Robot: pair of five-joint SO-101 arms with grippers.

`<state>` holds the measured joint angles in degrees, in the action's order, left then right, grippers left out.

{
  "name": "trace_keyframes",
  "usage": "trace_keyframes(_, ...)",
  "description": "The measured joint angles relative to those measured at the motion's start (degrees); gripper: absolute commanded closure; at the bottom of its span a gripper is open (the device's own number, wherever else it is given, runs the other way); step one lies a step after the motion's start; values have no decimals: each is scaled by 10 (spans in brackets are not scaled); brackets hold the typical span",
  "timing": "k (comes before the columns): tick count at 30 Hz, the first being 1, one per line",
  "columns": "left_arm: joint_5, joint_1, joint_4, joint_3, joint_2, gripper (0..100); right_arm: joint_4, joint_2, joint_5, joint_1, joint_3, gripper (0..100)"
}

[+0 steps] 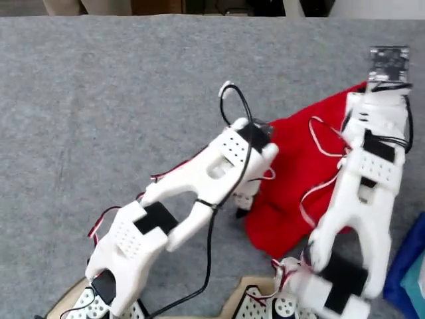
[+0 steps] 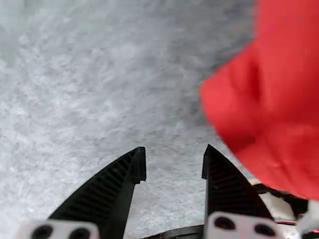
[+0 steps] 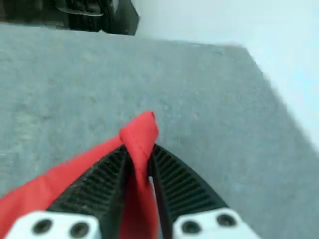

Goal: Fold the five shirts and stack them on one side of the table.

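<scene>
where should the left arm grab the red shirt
Take the rounded bunched edge of the red shirt nearest the open left end effector, coming in from the bare table side. That edge looks lifted and faces its jaws; the right end effector already pinches a far fold.

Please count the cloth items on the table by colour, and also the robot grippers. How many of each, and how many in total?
Red shirt: 1
Blue cloth, cut off at the picture's edge: 1
Teal cloth, cut off at the picture's edge: 1
Grippers: 2, the left gripper and the right gripper
Total: 5
</scene>
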<state>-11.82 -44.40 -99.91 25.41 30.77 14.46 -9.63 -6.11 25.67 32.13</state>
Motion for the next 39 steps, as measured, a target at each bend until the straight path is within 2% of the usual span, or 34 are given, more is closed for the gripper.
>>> trace_keyframes(4, -3, -7, -1, 44, 0, 801, 28, 109, 19, 41, -88, 991)
trace_keyframes(8, -40, -7, 0, 57, 15, 801, 84, 200, 20, 63, -193, 991)
trace_keyframes(14, -61, -21, 0, 78, 53, 801, 158, 273, 20, 84, -300, 991)
trace_keyframes(21, -62, -66, 0, 153, 96, 801, 183, 279, 20, 109, -331, 991)
trace_keyframes(32, -166, -61, 23, 259, 222, 805, 183, 280, 21, 112, -331, 991)
trace_keyframes(37, -176, -60, 21, 328, 282, 974, 183, 280, 21, 111, -331, 991)
trace_keyframes(39, -176, -59, 21, 361, 305, 976, 183, 280, 21, 107, -331, 991)
